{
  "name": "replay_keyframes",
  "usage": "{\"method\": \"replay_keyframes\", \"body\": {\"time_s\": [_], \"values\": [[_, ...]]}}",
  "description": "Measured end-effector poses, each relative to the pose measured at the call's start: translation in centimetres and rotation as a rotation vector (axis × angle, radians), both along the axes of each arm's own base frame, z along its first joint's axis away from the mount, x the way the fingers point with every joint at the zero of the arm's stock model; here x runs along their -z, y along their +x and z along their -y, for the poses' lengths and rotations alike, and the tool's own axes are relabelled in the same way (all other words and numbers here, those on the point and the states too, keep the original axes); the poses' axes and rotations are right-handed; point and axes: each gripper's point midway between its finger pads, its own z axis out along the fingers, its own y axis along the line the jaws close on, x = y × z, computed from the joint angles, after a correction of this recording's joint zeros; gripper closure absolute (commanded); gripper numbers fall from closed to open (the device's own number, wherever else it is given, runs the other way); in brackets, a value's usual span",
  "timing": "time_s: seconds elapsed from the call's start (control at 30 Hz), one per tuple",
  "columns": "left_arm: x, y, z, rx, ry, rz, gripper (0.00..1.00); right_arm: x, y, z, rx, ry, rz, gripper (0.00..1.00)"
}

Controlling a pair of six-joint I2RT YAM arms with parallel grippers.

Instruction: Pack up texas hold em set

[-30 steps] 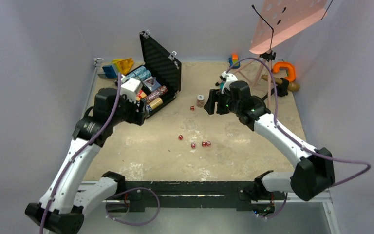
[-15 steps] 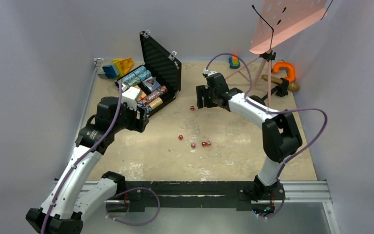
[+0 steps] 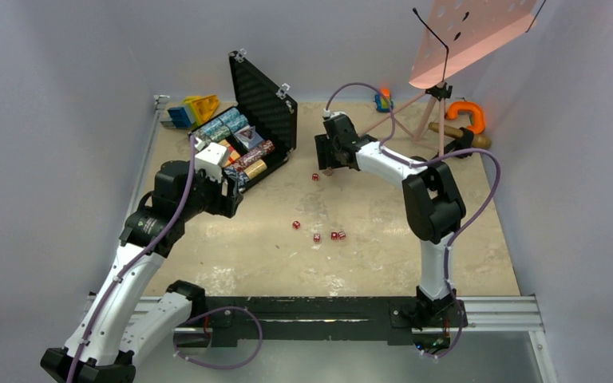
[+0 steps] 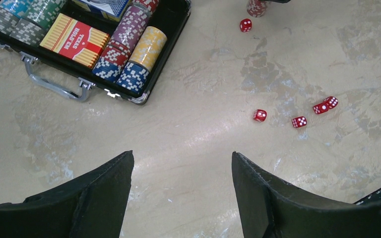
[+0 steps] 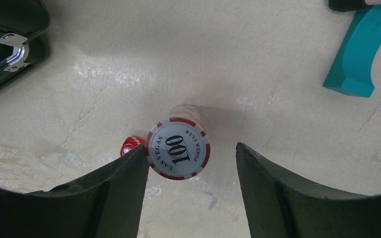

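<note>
Right wrist: chip stack (image 5: 178,149) reads "LAS VEGAS POKER CLUB 100".

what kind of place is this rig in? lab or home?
Probably a robot lab test cell: plain grey walls box in the tabletop, a metal mounting rail runs along its near edge, and staged props lie about: open poker case, red dice, pink music stand.

a mottled beige table (image 3: 247,255) carries an open black briefcase (image 3: 267,108) at the far left, toy blocks (image 3: 191,109) behind it, four red dice (image 3: 317,237) mid-table, a fifth die (image 3: 315,177) just beside a chip stack (image 5: 178,148), and a pink music stand (image 3: 471,32) far right
</note>
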Motion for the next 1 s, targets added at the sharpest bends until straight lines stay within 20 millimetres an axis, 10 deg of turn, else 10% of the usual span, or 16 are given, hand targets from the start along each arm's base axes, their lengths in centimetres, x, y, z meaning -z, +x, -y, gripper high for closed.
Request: {"method": "replay_keyframes", "body": {"time_s": [0.2, 0.47, 0.77, 1.0], "values": [[0.1, 0.0, 0.0, 0.000, 0.001, -0.003, 0.24, 0.7, 0.5, -0.3, -0.009, -0.007, -0.002, 0.50], [0.1, 0.1, 0.0, -0.001, 0.002, -0.004, 0.24, 0.8, 0.6, -0.4, -0.019, -0.015, 0.003, 1.00], [0.6, 0.4, -0.3, -0.031, 0.007, -0.023, 0.24, -0.7, -2.2, 0.5, -0.045, 0.010, -0.007, 1.00], [0.2, 0.0, 2.1, 0.071, -0.085, -0.037, 0.30, -8.6, -6.8, -1.3, -0.183, 0.240, 0.048, 1.00]]}}
